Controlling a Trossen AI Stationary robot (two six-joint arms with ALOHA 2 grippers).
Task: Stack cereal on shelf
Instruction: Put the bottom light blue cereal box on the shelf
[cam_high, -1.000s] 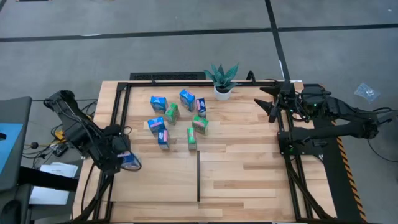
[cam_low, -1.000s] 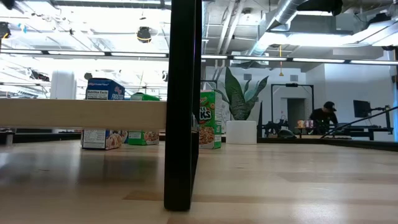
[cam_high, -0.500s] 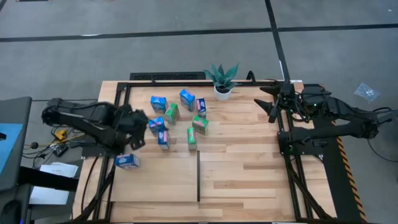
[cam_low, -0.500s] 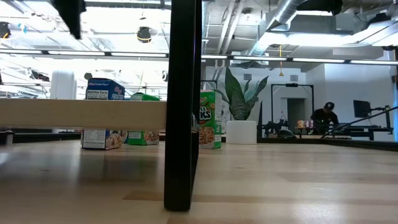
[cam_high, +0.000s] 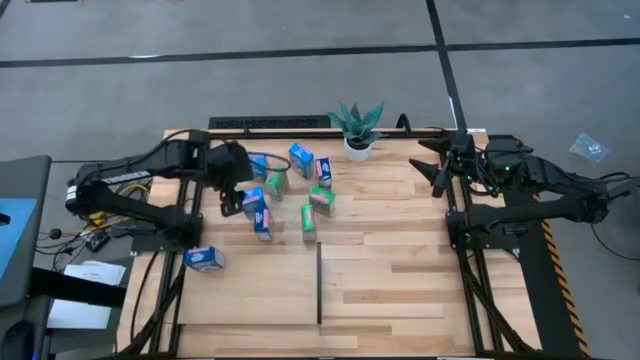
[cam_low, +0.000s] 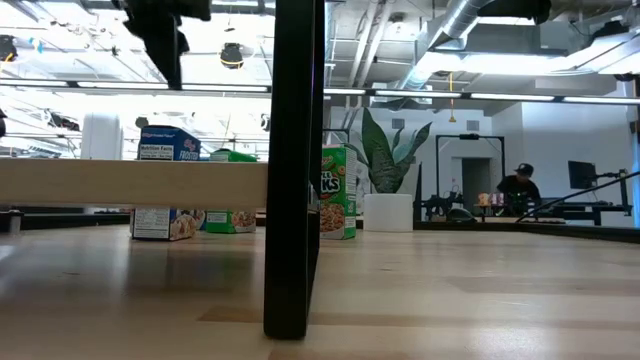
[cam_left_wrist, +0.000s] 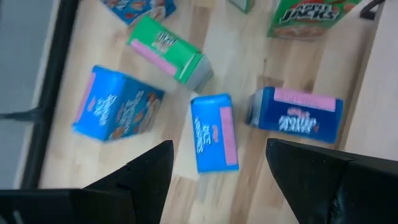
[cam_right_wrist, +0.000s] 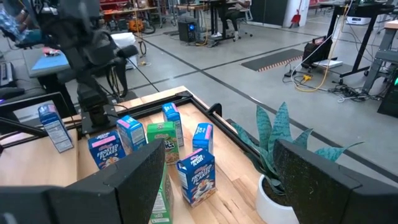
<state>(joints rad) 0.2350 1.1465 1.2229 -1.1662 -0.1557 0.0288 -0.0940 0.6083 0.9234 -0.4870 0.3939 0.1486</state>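
Several small blue and green cereal boxes (cam_high: 285, 190) stand and lie in a loose group on the far left of the light-wood shelf surface (cam_high: 390, 270). One more blue box (cam_high: 203, 258) sits apart by the left black rail. My left gripper (cam_high: 234, 200) hangs open and empty above the group's left side, slanting down; in its wrist view a lying blue box (cam_left_wrist: 213, 132) shows between its fingers (cam_left_wrist: 219, 162), well below them. My right gripper (cam_high: 432, 163) waits open and empty at the far right, pointing toward the boxes (cam_right_wrist: 219, 155).
A potted green plant (cam_high: 358, 128) stands at the far edge, right of the boxes. A thin black divider strip (cam_high: 319, 285) runs toward the near edge. Black rails (cam_high: 190, 200) frame the wood. Bare wood lies right of the divider. A person (cam_low: 520, 185) works far behind the table.
My left gripper has swung away from the lone blue box by the left rail, toward the table's far edge and right, and now hangs over the group of boxes. It has turned as it went. The lone box stays where it was.
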